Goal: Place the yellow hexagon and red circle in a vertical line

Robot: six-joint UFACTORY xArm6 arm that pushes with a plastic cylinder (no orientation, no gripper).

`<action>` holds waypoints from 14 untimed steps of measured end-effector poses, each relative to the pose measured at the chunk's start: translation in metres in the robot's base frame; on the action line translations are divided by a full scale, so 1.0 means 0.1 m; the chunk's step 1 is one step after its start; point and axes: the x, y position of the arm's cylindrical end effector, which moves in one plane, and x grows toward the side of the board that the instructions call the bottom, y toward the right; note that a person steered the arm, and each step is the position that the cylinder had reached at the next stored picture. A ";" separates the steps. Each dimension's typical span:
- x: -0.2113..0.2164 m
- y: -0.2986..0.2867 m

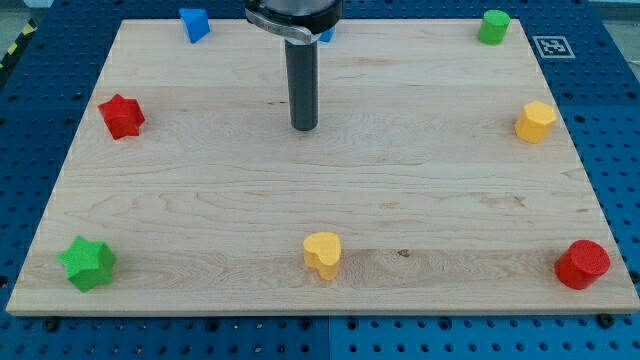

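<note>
Yellow hexagon point(535, 121) sat at the board's right edge, directly above the red circle point(582, 264) at the bottom-right corner, both probably light, rigid sliders best nudged on a flat side, while my tip point(304, 126) stood well apart, touching nothing; no legible writing showed.

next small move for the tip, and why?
Probably sweep my tip toward the view's right. The yellow hexagon and red circle both sit at that edge, nearly stacked already, the circle slightly further right. The tip touches no block.
</note>
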 end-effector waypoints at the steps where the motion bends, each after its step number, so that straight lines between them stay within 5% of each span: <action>1: 0.00 0.00; 3: 0.11 0.28; 5: 0.34 2.06; 6: 0.82 2.48; 7: 0.82 2.77; 8: 0.73 3.68; 12: -0.09 3.48; 14: 0.43 3.40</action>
